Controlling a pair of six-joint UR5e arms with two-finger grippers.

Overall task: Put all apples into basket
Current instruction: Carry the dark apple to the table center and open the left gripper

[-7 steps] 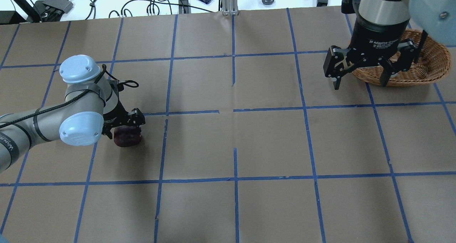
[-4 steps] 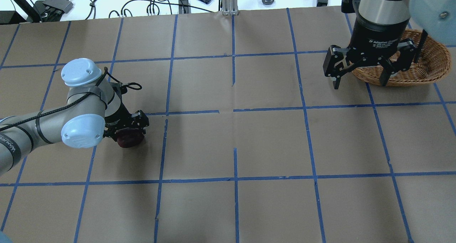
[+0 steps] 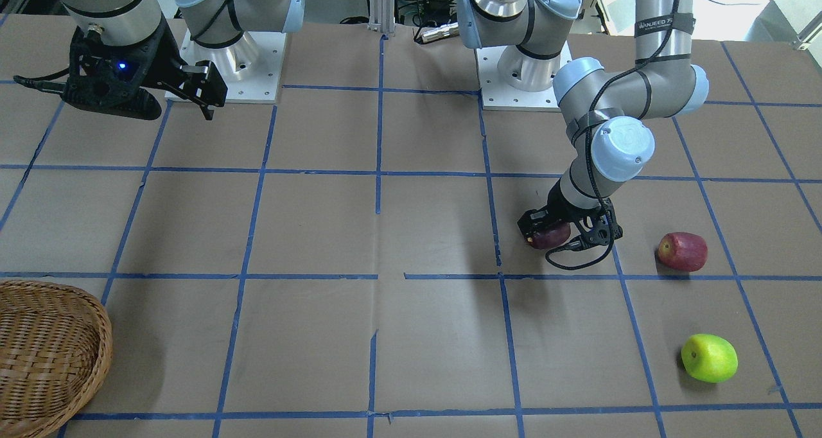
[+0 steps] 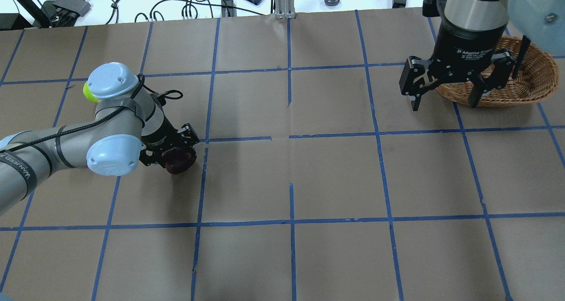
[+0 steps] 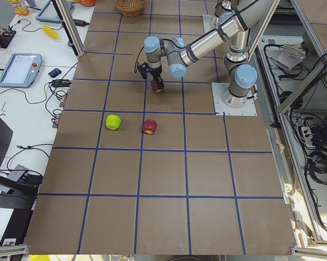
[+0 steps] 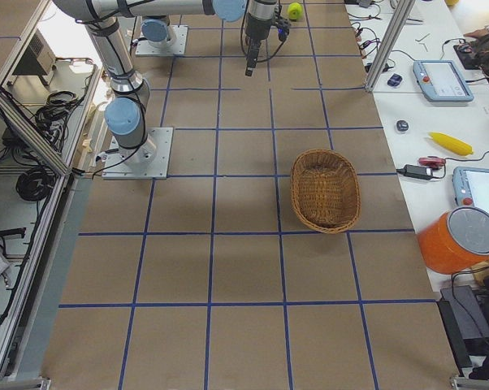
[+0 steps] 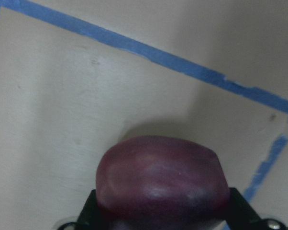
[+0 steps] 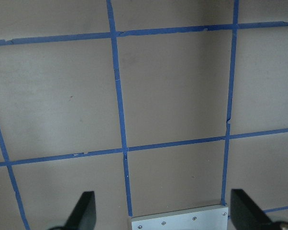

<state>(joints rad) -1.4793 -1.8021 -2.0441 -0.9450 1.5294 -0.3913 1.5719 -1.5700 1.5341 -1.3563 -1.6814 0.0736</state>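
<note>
- Brown-papered and gridded in blue, the desk point(image 4: 335, 173) is up on screen. I'm working the robot's left half. How do you score it?
- Nothing in yet. The side view shows the basket point(image 6: 303, 203) with no apple inside it.
- Agreed. I have the left tool point(image 3: 565, 230) pinching the purple apple point(image 7: 160, 179), with fingers point(image 7: 90, 213) on both flanks. It's low over the desk. It is clear of the surface.
- And the other two?
- The red apple point(image 3: 682, 251) lies on the desk just outboard of that tool. The green apple point(image 3: 709, 358) is further toward the operators' side. Both are untouched and well apart from the basket.
- What about your other arm?
- The right tool point(image 4: 445, 100) hangs high on the basket's side of the desk. It is spread wide with nothing between its fingers, and its wrist view shows only desk.
- So the first of three is under way.
- That's my read: one gripped, none delivered, two waiting. The basket sits at the far right end, so I reckon each apple needs a long carry across, or a hand-off to the right arm.
</note>
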